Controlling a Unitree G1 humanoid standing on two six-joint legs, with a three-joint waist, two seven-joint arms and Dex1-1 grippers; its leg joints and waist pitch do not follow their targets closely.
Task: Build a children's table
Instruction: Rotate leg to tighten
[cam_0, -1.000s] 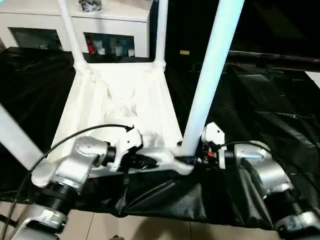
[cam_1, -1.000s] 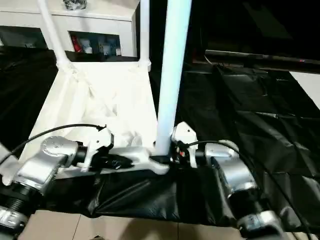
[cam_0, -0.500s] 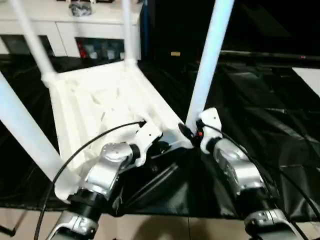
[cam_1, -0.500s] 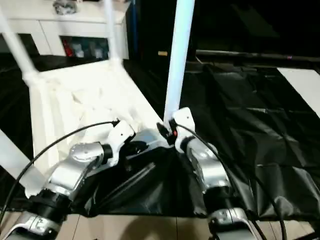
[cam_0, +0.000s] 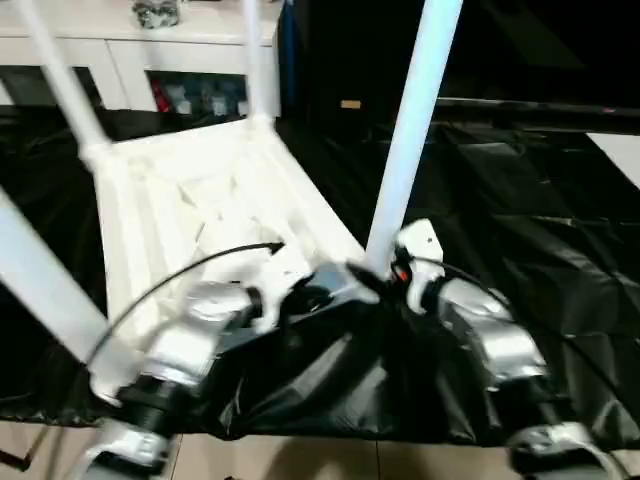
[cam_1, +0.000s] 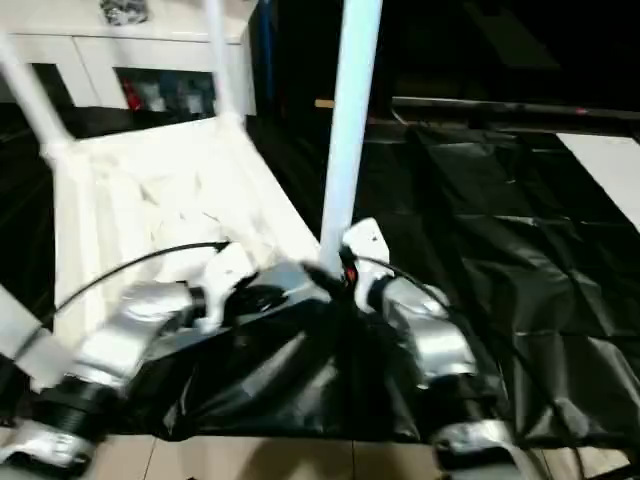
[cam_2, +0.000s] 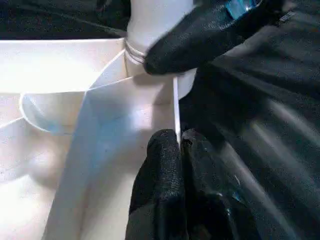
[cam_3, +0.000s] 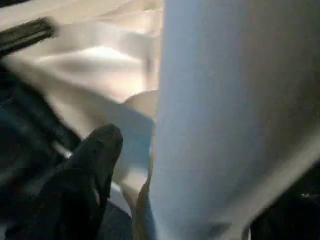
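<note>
The children's table lies upside down on a black cloth, its ribbed white underside (cam_0: 200, 190) facing up. Several white legs stand in the corner sockets, among them the near right leg (cam_0: 410, 130) and a far leg (cam_0: 60, 80). My left gripper (cam_2: 179, 150) is shut on the thin raised rim (cam_2: 176, 107) just beside the near right corner. My right gripper (cam_0: 385, 268) is at the base of the near right leg (cam_3: 225, 100). It is open, one finger (cam_3: 97, 155) standing apart from the tube. Its other finger (cam_2: 200, 40) rests by the socket.
The black cloth (cam_0: 520, 200) is creased and bunched under the table's near edge. A white cabinet (cam_0: 200, 50) with open shelves stands behind the table. Pale floor (cam_0: 300, 460) shows along the front. A black cable (cam_0: 180, 275) loops over my left forearm.
The table has turned, so it now sits skewed in the view. My left forearm is blurred. My right gripper stays at the leg's base.
</note>
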